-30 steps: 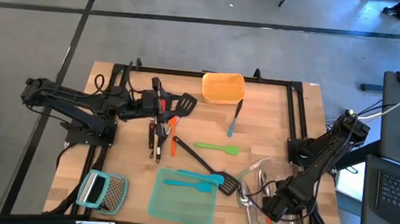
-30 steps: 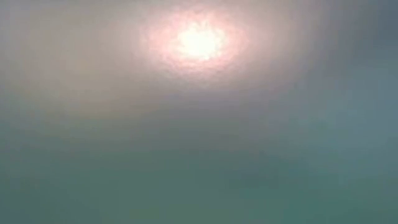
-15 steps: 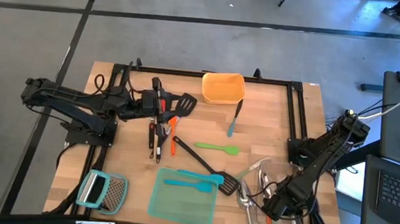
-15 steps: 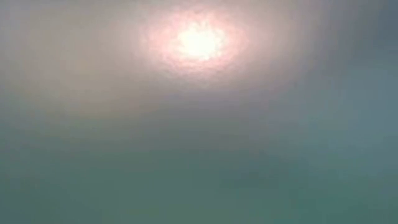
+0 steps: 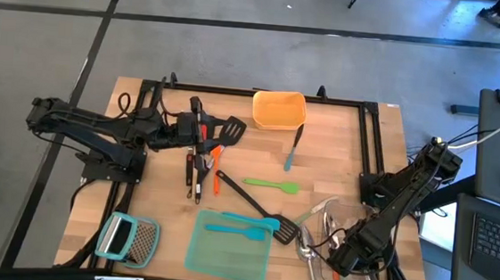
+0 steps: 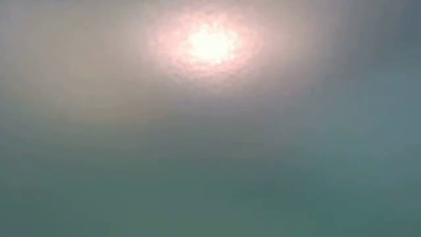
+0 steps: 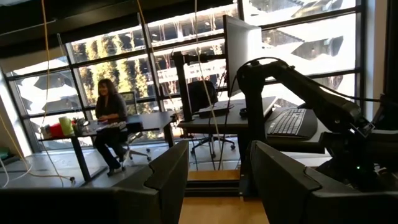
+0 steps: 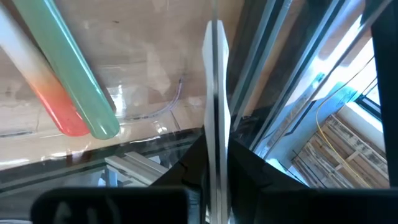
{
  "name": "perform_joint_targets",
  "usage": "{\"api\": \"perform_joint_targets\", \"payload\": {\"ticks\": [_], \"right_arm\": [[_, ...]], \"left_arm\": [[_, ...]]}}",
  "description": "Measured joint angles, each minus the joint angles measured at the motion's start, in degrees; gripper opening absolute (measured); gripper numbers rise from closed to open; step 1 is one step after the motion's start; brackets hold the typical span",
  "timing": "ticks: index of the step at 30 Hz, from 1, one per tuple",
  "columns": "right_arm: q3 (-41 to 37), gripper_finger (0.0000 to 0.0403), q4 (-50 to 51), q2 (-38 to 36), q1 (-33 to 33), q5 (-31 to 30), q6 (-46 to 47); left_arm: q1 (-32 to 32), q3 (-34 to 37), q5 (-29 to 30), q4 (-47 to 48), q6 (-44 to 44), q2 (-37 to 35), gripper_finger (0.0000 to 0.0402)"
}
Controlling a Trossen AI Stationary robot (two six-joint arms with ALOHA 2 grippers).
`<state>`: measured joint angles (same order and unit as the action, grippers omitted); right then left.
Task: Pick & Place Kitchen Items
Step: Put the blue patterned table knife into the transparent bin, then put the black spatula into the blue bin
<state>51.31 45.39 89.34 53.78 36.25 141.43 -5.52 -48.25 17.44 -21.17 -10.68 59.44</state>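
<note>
Right claw [image 5: 341,259] clenched on silver cutlery piece [image 8: 216,118] inside clear container [image 5: 351,221]: placing step. Next: let go, lift clear. Left claw [image 7: 217,180] released, empty.

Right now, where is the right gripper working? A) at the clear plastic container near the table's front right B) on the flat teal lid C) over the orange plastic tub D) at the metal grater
A: the right gripper sits at the clear plastic container, with a thin silver utensil handle between its fingers.
</note>
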Motion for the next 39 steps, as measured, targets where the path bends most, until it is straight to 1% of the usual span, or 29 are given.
{"api": "perform_joint_targets", "payload": {"ticks": [6,10,15,17,21,23,27,33,36,39], "right_arm": [[0.00,0.0043,-1.48,0.00,0.00,-0.02,-1.92],[0.00,0.0047,-3.45,0.00,-0.22,0.02,-2.85],[-1.38,0.0064,-5.54,-0.04,-0.22,0.01,-3.85],[-3.82,0.0072,-9.55,-0.04,-0.22,0.05,-3.58],[-10.12,0.0088,-20.81,-0.33,-0.44,4.58,-0.90],[-11.84,0.0100,-23.02,-0.31,-0.48,6.71,0.38],[-12.22,0.0133,-20.17,-0.23,-0.71,8.71,-1.00],[-9.75,0.0183,-14.00,-1.29,-1.49,7.67,-6.87],[-7.20,0.0195,-9.80,-1.29,-2.43,7.67,-11.08],[-3.94,0.0197,-4.70,-1.33,-3.79,7.69,-15.50]], "left_arm": [[-0.02,0.00,-4.14,-0.04,0.00,0.00,0.0169],[0.00,0.00,-5.10,-0.38,0.01,0.00,0.0169],[0.00,0.00,-5.19,-0.47,0.00,0.00,0.0169],[-0.02,0.00,-5.19,-0.48,0.02,0.00,0.0169],[-0.04,0.00,-5.19,-0.43,0.02,0.00,0.0169],[-0.07,0.00,-5.19,-0.35,0.02,0.00,0.0169],[-0.07,0.00,-5.19,-0.29,-0.07,0.00,0.0169],[-0.07,0.00,-5.19,-0.61,-0.07,0.00,0.0169],[-0.07,0.00,-5.19,-0.77,-0.04,0.00,0.0169],[-0.07,-0.02,-5.19,-0.79,0.06,0.00,0.0169]]}}
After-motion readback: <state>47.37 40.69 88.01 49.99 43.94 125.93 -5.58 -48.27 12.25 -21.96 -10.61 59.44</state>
